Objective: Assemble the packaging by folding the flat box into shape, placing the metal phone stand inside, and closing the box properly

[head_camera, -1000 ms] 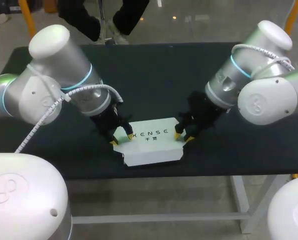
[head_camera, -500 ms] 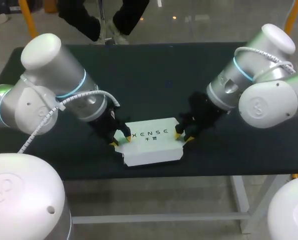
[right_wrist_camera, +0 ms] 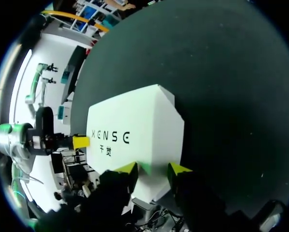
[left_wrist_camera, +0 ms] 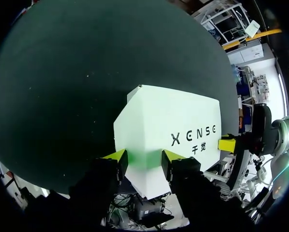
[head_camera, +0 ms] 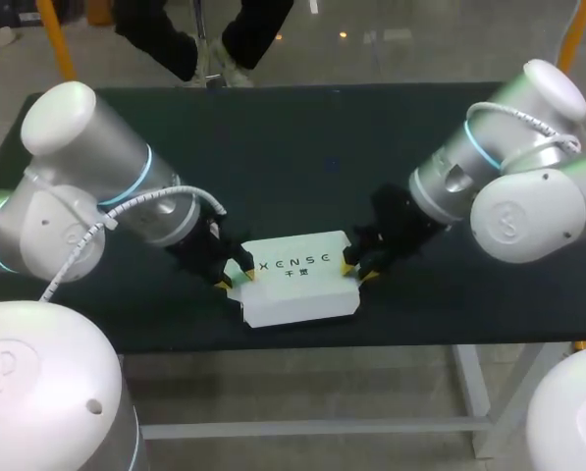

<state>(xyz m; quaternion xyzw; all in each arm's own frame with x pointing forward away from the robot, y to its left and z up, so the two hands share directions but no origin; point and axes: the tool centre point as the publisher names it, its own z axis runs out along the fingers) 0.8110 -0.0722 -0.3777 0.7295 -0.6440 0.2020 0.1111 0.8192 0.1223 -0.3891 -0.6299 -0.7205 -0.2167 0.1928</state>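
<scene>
Since the box (head_camera: 297, 280) already stands in its folded shape with the printed face up, I judge the step in hand to be the closing or squaring of its two ends. It lies on the desk (head_camera: 302, 147) close to the front edge, held between the two arms.

The left tool (head_camera: 233, 281) is at the box's left end and the right tool (head_camera: 356, 271) is at its right end. Each is part open, its yellow tips a little apart, with the end of the box showing between and just ahead of them. In the wrist views the tips look set against the end wall rather than nipping it from two sides, so I take neither tool to have hold of anything.

To do this well, both ends should be pressed inward together and with equal force. Otherwise the box may skid sideways or turn. Any push should run along the box's length and never toward the front edge, which is near. The tips should stay low on the end walls so that the top face does not buckle or lift. If a flap is still loose, one tool should brace while the other tucks.

By count there are one box, two tools and one desk. No phone stand shows in any view, and whether it is already inside the box cannot be told.
</scene>
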